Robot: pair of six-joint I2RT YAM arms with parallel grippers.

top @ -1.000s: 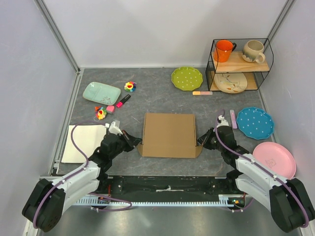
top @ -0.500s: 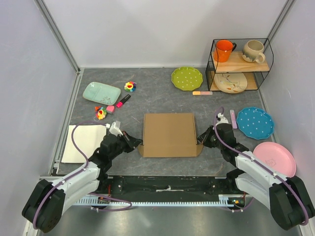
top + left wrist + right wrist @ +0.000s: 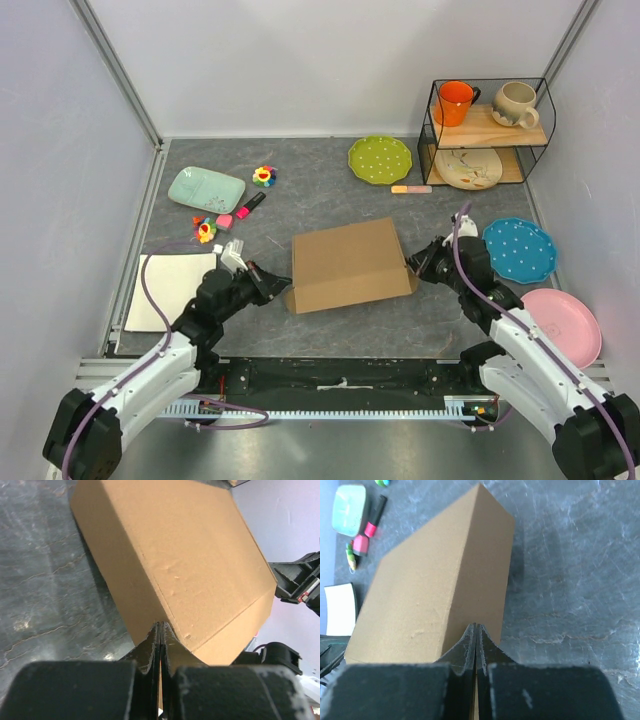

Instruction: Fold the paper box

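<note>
Grip: left pincer (image 3: 160, 628) and right pincer (image 3: 475, 628) both clamped on thin corner tabs of paper box (image 3: 348, 265). Risk: uneven pull tears tab, or box slips out.

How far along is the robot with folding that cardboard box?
The cardboard box already looks closed into shape, lid flat on top. Right now the left gripper and right gripper each pinch a near corner of it. What is left seems small: perhaps tucking those corners and letting go.
</note>
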